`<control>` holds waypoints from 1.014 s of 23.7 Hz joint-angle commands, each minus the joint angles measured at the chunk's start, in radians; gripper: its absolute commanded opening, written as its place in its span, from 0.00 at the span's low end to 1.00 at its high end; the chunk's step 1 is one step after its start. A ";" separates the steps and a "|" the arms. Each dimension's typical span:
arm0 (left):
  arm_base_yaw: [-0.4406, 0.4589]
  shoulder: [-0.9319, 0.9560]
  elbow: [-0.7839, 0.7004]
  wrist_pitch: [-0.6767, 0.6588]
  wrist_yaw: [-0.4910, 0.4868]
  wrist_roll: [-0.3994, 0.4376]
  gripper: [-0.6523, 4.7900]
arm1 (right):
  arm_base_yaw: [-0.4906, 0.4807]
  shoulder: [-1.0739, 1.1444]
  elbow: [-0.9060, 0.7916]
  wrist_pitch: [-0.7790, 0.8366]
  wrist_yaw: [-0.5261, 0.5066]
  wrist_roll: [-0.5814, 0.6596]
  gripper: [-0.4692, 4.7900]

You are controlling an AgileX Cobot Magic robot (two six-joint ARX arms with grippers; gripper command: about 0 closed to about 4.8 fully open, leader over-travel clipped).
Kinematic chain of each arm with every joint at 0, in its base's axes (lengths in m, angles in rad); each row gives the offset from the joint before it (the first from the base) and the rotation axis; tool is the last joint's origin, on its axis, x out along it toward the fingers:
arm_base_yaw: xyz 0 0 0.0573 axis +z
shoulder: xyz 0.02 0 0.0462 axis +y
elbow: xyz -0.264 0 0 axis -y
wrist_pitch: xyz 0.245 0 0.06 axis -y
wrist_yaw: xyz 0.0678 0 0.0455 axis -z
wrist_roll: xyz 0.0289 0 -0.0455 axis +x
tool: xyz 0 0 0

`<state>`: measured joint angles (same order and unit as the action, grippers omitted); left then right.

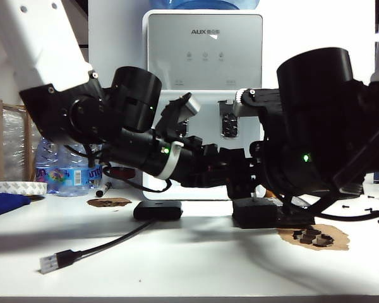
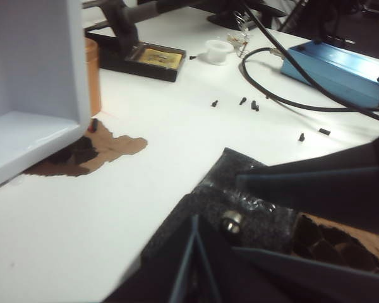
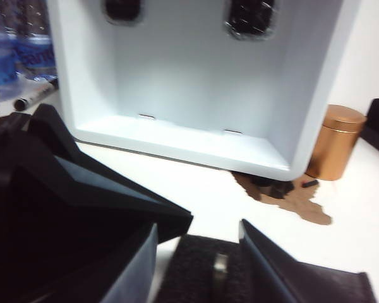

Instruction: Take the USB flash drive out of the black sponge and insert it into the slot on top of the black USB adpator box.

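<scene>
Standing in the chunky matte black foam sponge (image 2: 252, 214) mid-table, the tiny silver metal USB flash drive (image 2: 231, 221) sits between both grippers — left gripper (image 2: 252, 208) shut and right gripper (image 3: 199, 243) spread, grasping nothing.

black USB adpator box (image 1: 157, 210) left of black sponge (image 1: 255, 213), USB flash drive (image 2: 231, 222) in sponge

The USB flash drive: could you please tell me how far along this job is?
Nothing is finished: the USB flash drive stands in the black sponge. In hand: the shut left hand is beside it and the open right hand straddles it there. Left: pulling it out and inserting it into the black USB adpator box.
</scene>
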<state>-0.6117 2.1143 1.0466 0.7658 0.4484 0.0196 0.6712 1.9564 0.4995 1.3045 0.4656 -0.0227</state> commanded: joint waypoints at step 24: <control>0.009 0.023 0.023 -0.072 -0.195 -0.027 0.11 | -0.047 -0.161 -0.051 -0.144 -0.047 0.039 0.50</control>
<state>-0.6025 2.1403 1.0660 0.6827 0.2497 -0.0101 0.6334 1.7901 0.4423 1.1526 0.4175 0.0017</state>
